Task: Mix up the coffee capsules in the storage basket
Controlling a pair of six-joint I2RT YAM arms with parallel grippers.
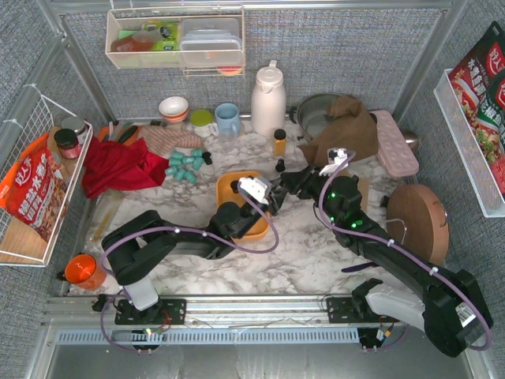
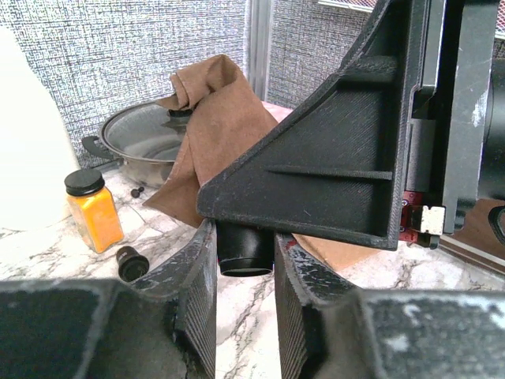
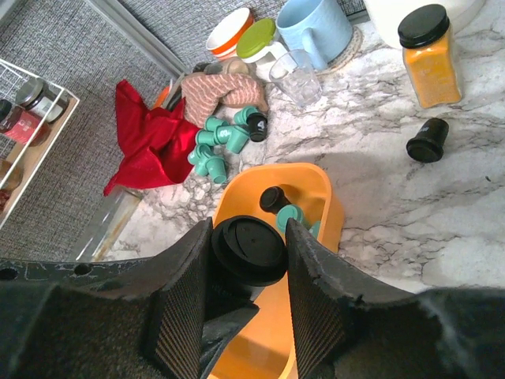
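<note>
One black coffee capsule (image 3: pixel 251 253) is between my two grippers. My right gripper (image 3: pixel 249 229) is opening around its wide face, and my left gripper (image 2: pixel 245 237) is shut on its body (image 2: pixel 245 257) from below. Both grippers meet over the right end of the orange storage basket (image 1: pixel 229 183), left (image 1: pixel 271 197) and right (image 1: pixel 282 187). Inside the basket (image 3: pixel 316 178) lie a black capsule (image 3: pixel 272 197) and a teal one (image 3: pixel 289 215). Several teal capsules (image 1: pixel 185 164) lie in a heap on the marble behind the basket. Another black capsule (image 1: pixel 279 165) lies loose.
An amber spice bottle (image 1: pixel 279 142) and a white thermos (image 1: pixel 268 99) stand behind the basket. A pan draped with brown cloth (image 1: pixel 343 118) is at the back right. A red cloth (image 1: pixel 118 166), a clear glass (image 3: pixel 294 75) and a blue mug (image 1: pixel 227 118) are back left.
</note>
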